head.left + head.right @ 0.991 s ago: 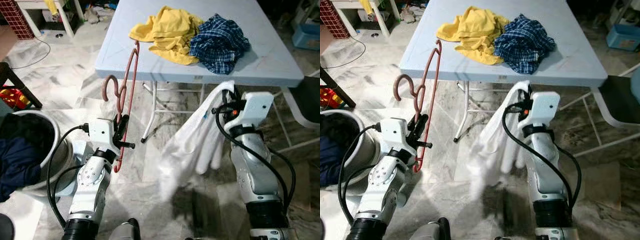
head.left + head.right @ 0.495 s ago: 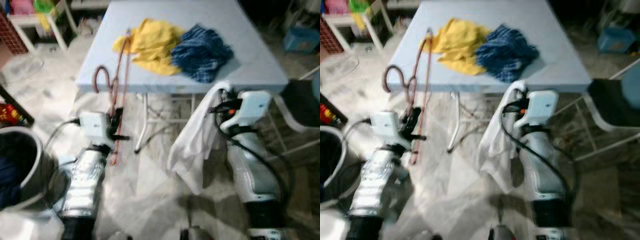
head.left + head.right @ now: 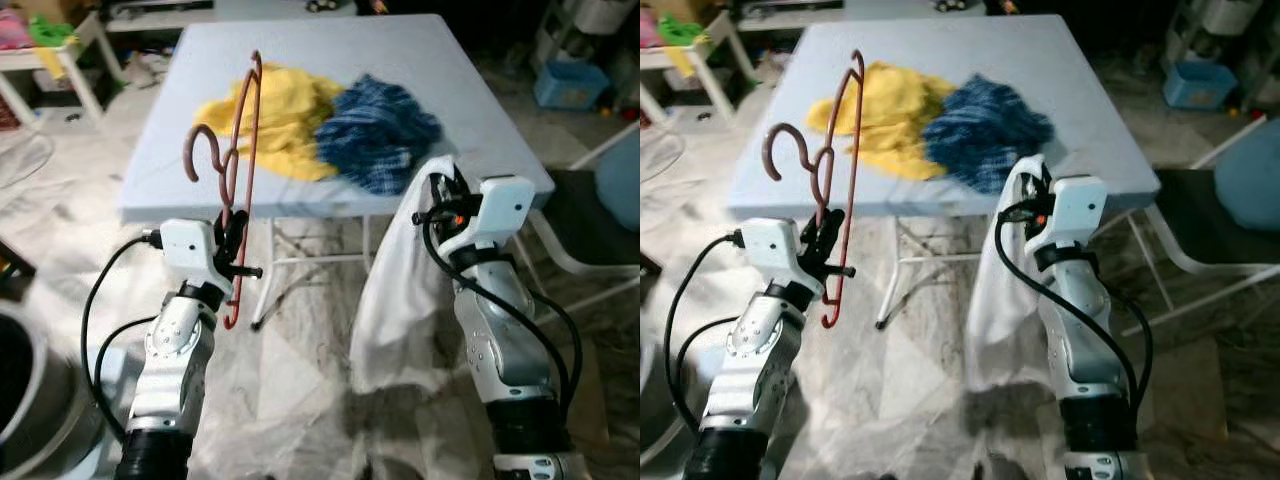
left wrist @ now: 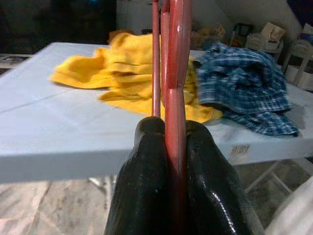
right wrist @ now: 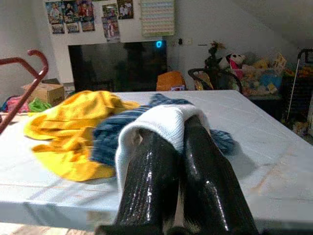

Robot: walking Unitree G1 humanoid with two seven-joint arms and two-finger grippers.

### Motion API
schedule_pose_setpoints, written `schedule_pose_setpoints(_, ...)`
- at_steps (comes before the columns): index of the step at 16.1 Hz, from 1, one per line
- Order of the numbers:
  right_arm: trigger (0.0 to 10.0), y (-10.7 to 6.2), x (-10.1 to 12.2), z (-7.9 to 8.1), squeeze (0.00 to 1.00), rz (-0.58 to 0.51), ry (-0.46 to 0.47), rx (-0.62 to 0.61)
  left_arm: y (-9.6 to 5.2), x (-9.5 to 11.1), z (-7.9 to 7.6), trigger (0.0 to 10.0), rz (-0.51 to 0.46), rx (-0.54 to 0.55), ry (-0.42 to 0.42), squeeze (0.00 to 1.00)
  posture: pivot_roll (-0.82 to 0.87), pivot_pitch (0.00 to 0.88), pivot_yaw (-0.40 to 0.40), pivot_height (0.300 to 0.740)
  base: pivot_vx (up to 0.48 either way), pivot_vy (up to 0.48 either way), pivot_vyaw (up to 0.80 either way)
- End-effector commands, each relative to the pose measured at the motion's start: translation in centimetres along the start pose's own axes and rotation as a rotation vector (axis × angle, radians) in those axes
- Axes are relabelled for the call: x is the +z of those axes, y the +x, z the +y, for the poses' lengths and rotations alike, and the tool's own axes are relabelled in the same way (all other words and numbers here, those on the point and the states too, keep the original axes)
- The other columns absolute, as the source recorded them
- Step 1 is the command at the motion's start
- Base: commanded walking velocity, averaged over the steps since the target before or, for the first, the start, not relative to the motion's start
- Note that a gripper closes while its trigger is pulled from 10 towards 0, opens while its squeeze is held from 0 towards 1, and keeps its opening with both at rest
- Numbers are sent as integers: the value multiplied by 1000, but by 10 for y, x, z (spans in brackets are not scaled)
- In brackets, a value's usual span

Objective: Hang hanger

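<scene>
Carrying step: left pincer clamped on red hanger; right pincer clamped on white garment. Next I'd thread them together.

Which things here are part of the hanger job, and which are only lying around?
Job:
- red hanger, clamped in the left gripper
- white garment, pinched by the right gripper

Lying about:
- yellow garment and blue plaid shirt, both on the table
- metal tub on the floor
</scene>
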State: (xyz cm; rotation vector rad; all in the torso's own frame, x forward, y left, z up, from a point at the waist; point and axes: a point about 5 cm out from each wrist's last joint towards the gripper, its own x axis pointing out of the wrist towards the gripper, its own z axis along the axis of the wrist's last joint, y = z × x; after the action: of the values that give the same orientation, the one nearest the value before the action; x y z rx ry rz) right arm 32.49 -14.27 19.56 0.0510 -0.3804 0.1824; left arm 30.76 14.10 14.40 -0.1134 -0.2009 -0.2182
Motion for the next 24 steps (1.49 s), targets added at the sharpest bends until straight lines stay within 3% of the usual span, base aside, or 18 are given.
schedule_pose_setpoints(1, 0, 0, 10, 1, 0, -43, -5, 14, 0, 2, -4, 10000, -7, -10, -3, 0, 1, 141, 13, 740, 416, 0, 0)
schedule_pose_setpoints(15, 0, 0, 8, 9, 0, -27, -1, 112, -1, -3, -6, 10000, 18, 4, -8, 0, 1, 146, 7, 740, 361, 0, 0)
schedule_pose_setpoints(18, 0, 0, 9, 8, 0, -25, -11, 143, -5, -5, -2, 10000, 35, 52, 49, 0, 4, 157, 0, 740, 0, 0, 0)
schedule_pose_setpoints(21, 0, 22, 24, 3, 0, -45, -31, 228, -12, -10, -2, 10000, 61, 69, 53, 0, 3, 171, -7, 740, 0, 0, 0)
schedule_pose_setpoints(24, 0, 58, 40, 3, 0, -43, -43, 314, -14, -11, -6, 10000, 63, 68, 49, 0, 10, 183, -23, 740, 0, 0, 0)
